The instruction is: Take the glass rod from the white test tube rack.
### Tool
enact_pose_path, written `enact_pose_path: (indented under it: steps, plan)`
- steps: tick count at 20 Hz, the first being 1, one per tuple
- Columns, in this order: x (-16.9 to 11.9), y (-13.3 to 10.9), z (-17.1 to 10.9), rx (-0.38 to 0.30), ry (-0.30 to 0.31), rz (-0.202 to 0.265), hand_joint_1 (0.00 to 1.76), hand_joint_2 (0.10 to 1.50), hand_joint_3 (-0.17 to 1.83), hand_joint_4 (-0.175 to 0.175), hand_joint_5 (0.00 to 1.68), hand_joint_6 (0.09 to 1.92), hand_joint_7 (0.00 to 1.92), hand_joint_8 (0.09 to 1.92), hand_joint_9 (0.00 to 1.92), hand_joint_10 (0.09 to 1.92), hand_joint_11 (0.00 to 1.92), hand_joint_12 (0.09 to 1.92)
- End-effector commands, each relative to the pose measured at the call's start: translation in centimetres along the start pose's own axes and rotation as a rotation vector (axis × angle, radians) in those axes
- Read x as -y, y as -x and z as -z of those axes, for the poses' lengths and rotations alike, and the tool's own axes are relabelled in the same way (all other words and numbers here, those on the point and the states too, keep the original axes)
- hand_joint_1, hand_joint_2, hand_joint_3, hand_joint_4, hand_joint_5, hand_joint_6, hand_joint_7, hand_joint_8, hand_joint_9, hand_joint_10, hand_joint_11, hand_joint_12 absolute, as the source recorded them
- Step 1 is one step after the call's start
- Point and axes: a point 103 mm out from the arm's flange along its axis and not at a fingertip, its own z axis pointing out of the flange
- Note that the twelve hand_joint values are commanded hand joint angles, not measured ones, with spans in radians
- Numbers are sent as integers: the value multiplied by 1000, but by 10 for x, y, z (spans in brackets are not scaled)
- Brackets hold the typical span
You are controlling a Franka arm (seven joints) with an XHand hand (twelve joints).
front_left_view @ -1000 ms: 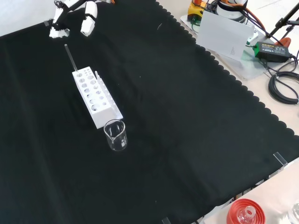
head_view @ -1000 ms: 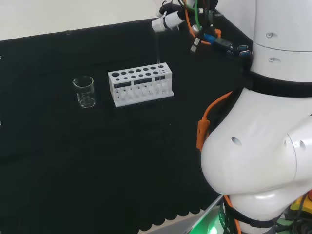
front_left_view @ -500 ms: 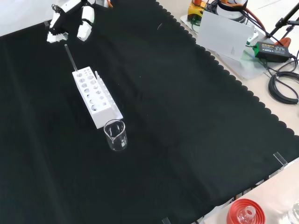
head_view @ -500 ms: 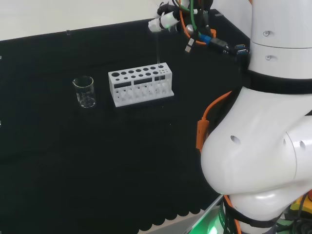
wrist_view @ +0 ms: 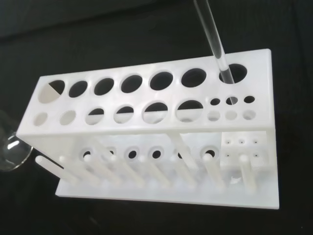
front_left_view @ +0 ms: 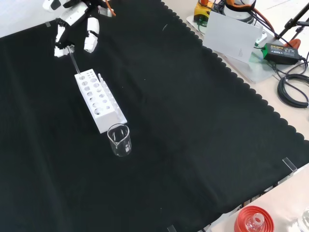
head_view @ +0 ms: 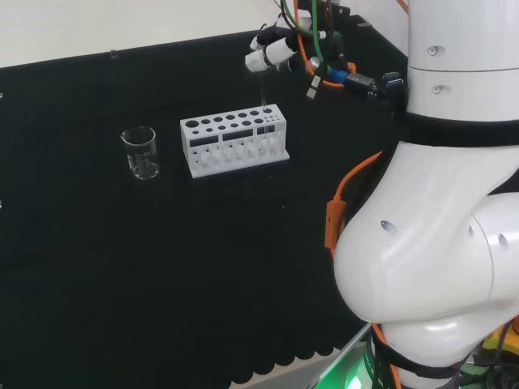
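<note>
The white test tube rack (head_view: 235, 144) (front_left_view: 99, 100) stands on the black cloth. A clear glass rod (front_left_view: 73, 60) (wrist_view: 216, 46) stands slanted in the end hole of its large-hole row, the end nearest the hand. In the head view the rod (head_view: 263, 89) is a faint line rising from the rack's right end. The hand (front_left_view: 73, 19) (head_view: 270, 50) hovers over the rod's top. Its fingers (front_left_view: 90, 41) hang down relaxed, and the rod's top lies between two of them. I cannot see contact with the rod.
A small empty glass beaker (front_left_view: 119, 140) (head_view: 140, 152) stands just beyond the rack's other end. In the front view, a red ribbed stand (front_left_view: 252, 220) holding glassware sits at the bottom right, off the cloth's scalloped edge. The arm's white links (head_view: 438, 243) stand right of the rack.
The hand has come down and a little closer to the rack, so its fingertips now flank the rod's top. Rod, rack and beaker have not moved.
</note>
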Motion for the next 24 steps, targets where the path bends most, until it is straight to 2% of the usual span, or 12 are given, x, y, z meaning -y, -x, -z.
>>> enact_pose_path:
  steps: [1,6,10,12,15,18,19,21,24]
  plan:
    - [-12,-8,-9,40,-2,10,558,865,277,-26,332,521,586,810,875,713,869,1219]
    - [-15,-6,-6,42,24,41,753,847,343,-56,464,837,760,769,1058,603,1083,1110]
    - [-23,-13,-2,50,46,40,905,819,445,-137,614,891,897,753,1259,470,1334,919]
    - [-25,-16,0,59,49,36,956,804,491,-165,662,891,943,747,1325,407,1404,858]
    - [-28,-20,4,60,55,35,993,791,532,-175,695,895,979,744,1378,353,1451,817]
    - [-30,-25,7,79,87,38,1078,777,572,-175,751,883,1061,724,1454,285,1527,749]
    - [-30,-26,8,88,98,36,1110,860,462,-175,818,958,1107,711,1483,260,1565,718]
    - [-31,-31,10,133,115,40,1216,1005,191,-175,926,989,1068,875,1527,230,1579,653]
    - [-28,-31,13,170,163,45,1318,1023,62,-175,949,913,1179,794,1536,308,1539,576]
